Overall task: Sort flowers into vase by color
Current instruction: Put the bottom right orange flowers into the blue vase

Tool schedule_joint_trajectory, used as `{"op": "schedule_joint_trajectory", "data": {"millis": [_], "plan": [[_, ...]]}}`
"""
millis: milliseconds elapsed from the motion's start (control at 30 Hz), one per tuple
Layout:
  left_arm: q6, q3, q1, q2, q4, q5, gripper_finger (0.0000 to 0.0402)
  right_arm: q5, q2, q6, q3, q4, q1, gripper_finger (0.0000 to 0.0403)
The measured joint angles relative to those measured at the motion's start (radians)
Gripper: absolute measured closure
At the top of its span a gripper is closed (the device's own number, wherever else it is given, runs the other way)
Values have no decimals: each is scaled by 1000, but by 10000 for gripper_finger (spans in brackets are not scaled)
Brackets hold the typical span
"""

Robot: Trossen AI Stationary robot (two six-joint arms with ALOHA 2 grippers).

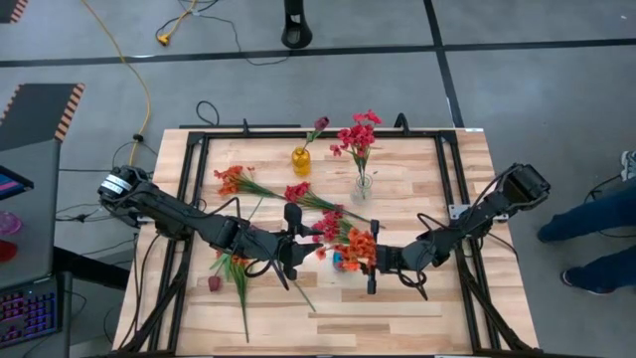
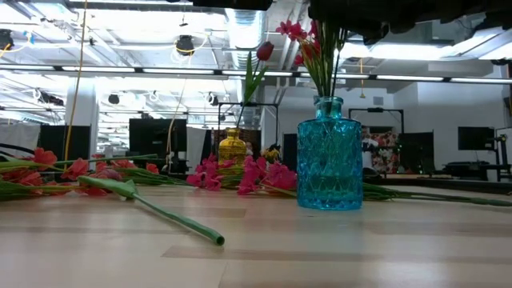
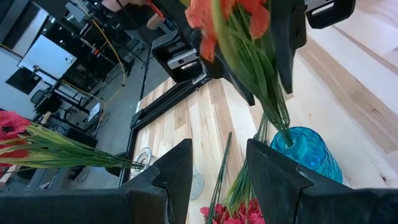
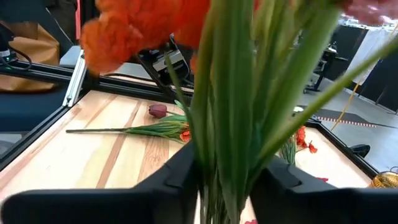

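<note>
My right gripper (image 1: 373, 261) is letting go of the orange-red spray (image 1: 358, 245) in the blue vase (image 2: 330, 154); I should back away to the right. Left gripper (image 1: 289, 247) open, empty.

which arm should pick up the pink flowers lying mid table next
Left. Its gripper is empty and open near the pink flowers, while the right gripper is around the orange stems in the blue vase.

- Desk (image 1: 397, 298): pale wood planks, smooth, faint sheen, in a black metal frame (image 1: 189, 199).
- Blue vase (image 2: 330, 156): glossy glass with a diamond-cut facet pattern.
- Amber vase (image 2: 232, 147): shiny glass.
- Stems (image 2: 152, 208): matt green plastic.
- Orange blooms (image 4: 143, 25): soft cloth.
- Right tool (image 4: 227, 186): matt black plastic.
</note>
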Motion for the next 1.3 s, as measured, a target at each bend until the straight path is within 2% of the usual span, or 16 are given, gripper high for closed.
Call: {"op": "schedule_joint_trajectory", "data": {"millis": [200, 333, 433, 633, 967, 1200, 1300], "plan": [[0, 0, 0, 0, 0, 0, 262, 0, 0, 101, 0, -6, 0, 186], [0, 0, 0, 0, 0, -1, 262, 0, 0, 129, 0, -16, 0, 161], [0, 0, 0, 0, 0, -1, 262, 0, -4, 147, 0, -42, 0, 157], [0, 0, 0, 0, -2, -1, 262, -1, -52, 286, 0, -156, 0, 157], [0, 0, 0, 0, -7, -3, 262, -3, -184, 402, 1, -427, 0, 156], [0, 0, 0, 0, -7, -4, 262, -5, -271, 413, 1, -630, 14, 156], [0, 0, 0, 0, -7, -5, 262, -8, -308, 483, 1, -721, 18, 157]]}}
